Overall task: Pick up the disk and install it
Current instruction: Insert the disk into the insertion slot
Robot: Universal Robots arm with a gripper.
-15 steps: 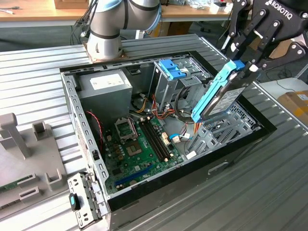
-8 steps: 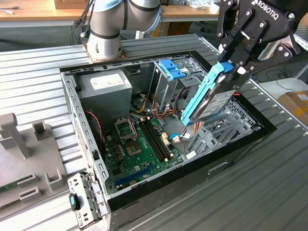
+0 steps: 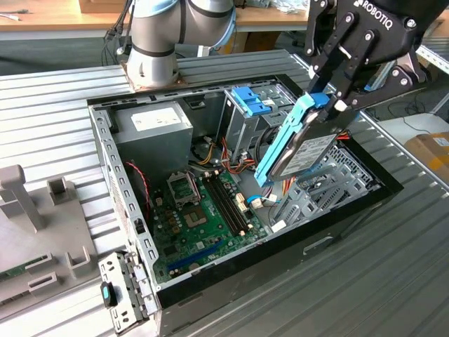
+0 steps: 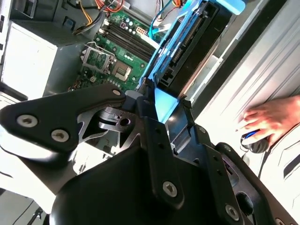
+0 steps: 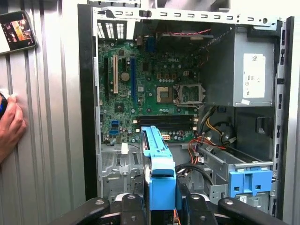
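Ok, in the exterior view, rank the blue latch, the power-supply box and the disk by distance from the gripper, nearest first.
1. The disk, held in the gripper itself.
2. The blue latch, atop the cage, toward the exterior view's left.
3. The power-supply box, further toward the exterior view's left.

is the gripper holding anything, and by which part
The gripper holds the disk by its upper end, clamped across the blue carrier rails; it hangs tilted over the open case.

Blue-railed grey disk (image 3: 303,144) tilted, lifted above open case.
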